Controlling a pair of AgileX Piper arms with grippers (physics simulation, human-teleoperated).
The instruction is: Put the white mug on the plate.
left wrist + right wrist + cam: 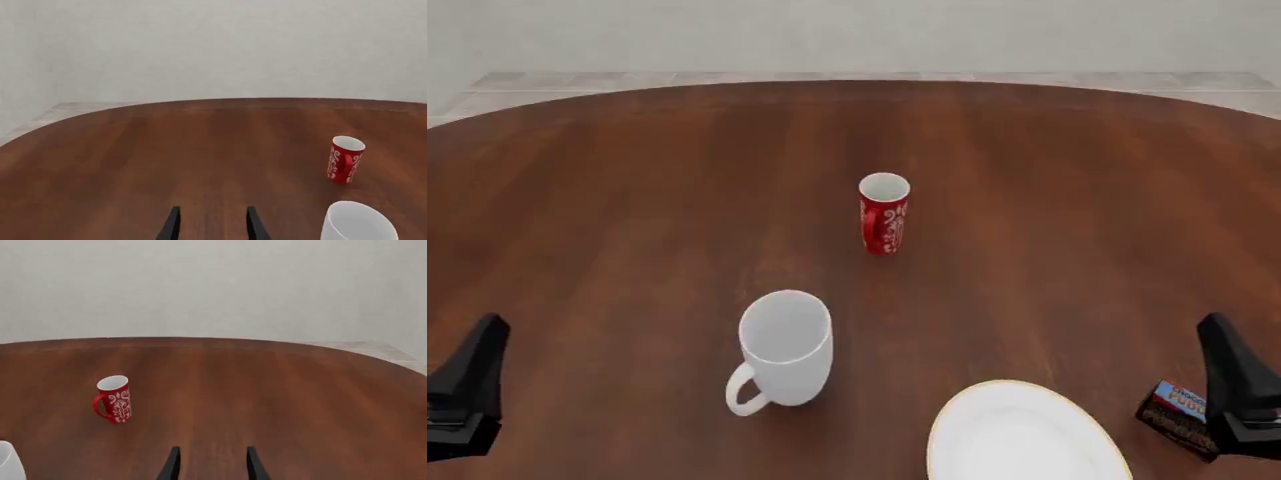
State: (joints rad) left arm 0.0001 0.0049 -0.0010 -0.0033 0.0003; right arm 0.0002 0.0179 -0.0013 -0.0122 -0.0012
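Table [627, 200]: a broad, rounded top of dark reddish-brown wood with a faint lengthwise grain and a soft sheen, its curved far edge meeting a pale floor and a plain off-white wall. Plate [1021, 435]: a round, flat, smooth white disc with a thin gold rim, lying at the near edge right of centre and cut off by the bottom of the front view. White mug [785, 345]: a wide, plain, glossy ceramic cylinder standing upright on bare wood near the near edge, left of centre, its looped handle turned toward the near-left; it sits just left of the plate, apart from it and not on it, with nothing between the two. Red mug [884, 214]: slimmer, upright, with white scroll patterns, standing about mid-table beyond the white mug and well apart from it. Pudding box [1177, 417]: a small dark box with a blue-and-white label, lying at the near edge right of the plate, just beside the right gripper. Left gripper [212, 225]: dark matte fingers spread apart and holding nothing, near the near-left corner, with the white mug ahead and to its right, well apart. Right gripper [212, 465]: likewise parted and empty near the near-right corner, the plate lying between it and the white mug.
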